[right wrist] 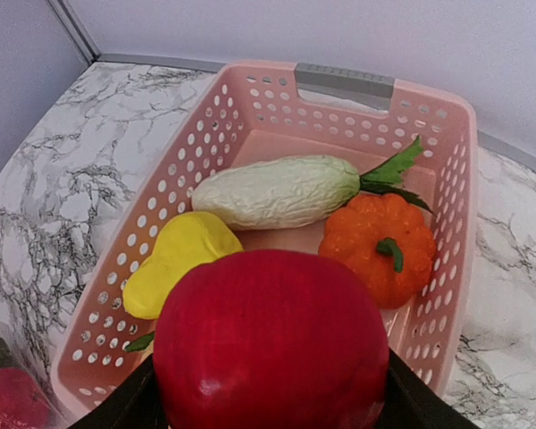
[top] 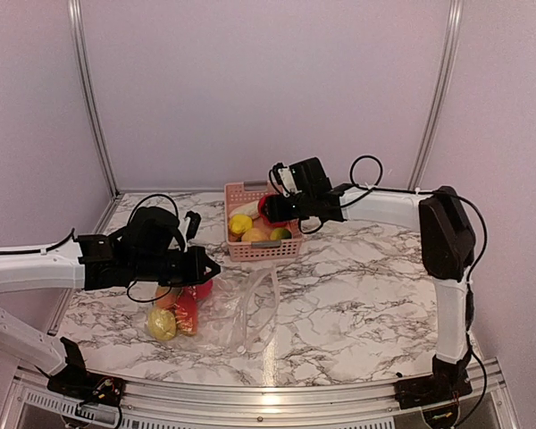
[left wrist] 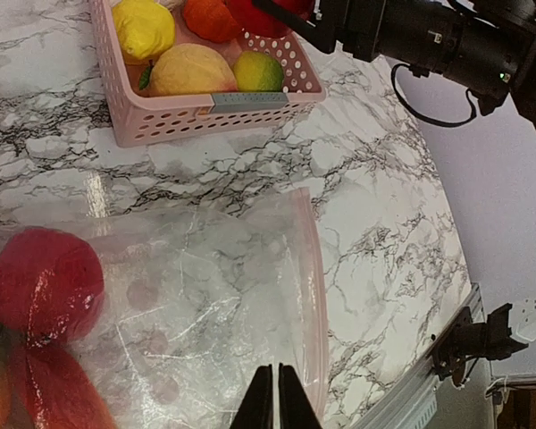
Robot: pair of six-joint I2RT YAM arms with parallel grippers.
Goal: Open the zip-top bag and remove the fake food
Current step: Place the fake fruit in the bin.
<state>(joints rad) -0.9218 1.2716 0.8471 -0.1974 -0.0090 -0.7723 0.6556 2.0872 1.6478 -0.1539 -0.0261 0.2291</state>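
Note:
The zip-top bag [top: 246, 308] lies flat and transparent on the marble, its pink zip strip [left wrist: 314, 295] to the right in the left wrist view. Inside it are red fake food [left wrist: 46, 281] and a yellow piece [top: 161, 323]. My left gripper [left wrist: 275, 398] is shut, its tips empty, well above the bag. My right gripper [right wrist: 270, 402] hangs over the pink basket [top: 250, 252], shut on a red apple [right wrist: 272, 344]. In the basket lie a white radish [right wrist: 277, 190], an orange pumpkin [right wrist: 380, 246] and a yellow pepper [right wrist: 183, 259].
The basket [left wrist: 210, 112] stands at the back middle of the table, just beyond the bag, and also holds a peach-coloured fruit [left wrist: 189, 71] and a green-yellow one [left wrist: 257, 71]. The metal table edge [left wrist: 411, 393] runs close in front of the bag.

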